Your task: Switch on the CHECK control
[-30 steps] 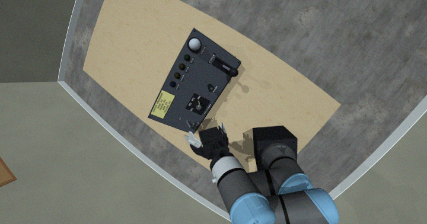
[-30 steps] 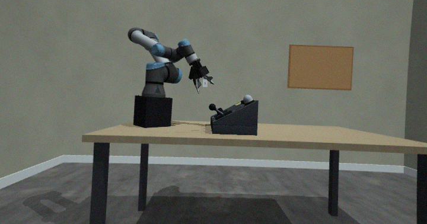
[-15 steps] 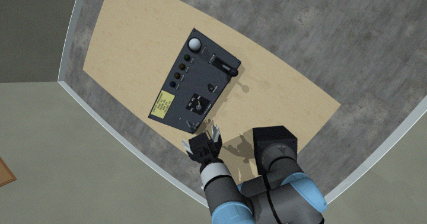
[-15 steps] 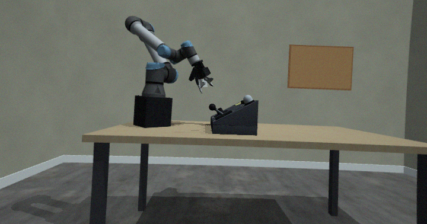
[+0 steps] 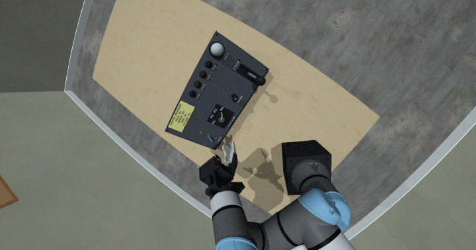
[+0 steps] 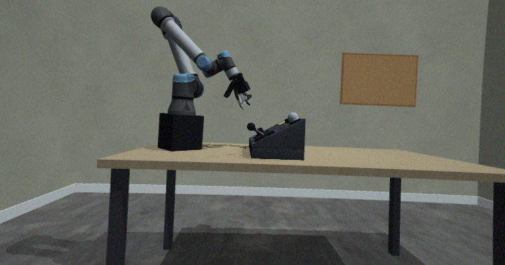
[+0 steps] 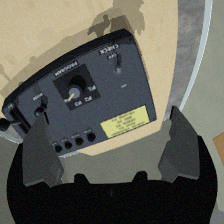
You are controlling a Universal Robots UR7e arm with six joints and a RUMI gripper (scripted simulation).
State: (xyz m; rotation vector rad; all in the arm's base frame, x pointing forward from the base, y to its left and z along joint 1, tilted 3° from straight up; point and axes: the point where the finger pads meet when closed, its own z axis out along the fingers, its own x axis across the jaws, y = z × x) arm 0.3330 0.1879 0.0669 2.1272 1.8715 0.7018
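Note:
A dark sloped console (image 5: 218,89) sits on the wooden table; it also shows in the side view (image 6: 279,141) and the wrist view (image 7: 82,102). Its CHECK toggle (image 5: 210,137) is at the console's near low corner, a small grey lever, seen in the wrist view (image 7: 118,65) under the CHECK label (image 7: 108,49). My gripper (image 5: 229,151) (image 6: 243,102) is open and empty, hovering well above the table just off that corner, apart from the console. Both fingers frame the wrist view (image 7: 112,150).
The console also carries a PROGRAM rotary knob (image 5: 221,117), a small knob (image 5: 235,98), a CYCLE lever with black ball (image 5: 260,80), a white dome button (image 5: 216,49), several dark lamps (image 5: 203,74) and a yellow label (image 5: 181,116). The arm's black base block (image 5: 305,165) stands on the table.

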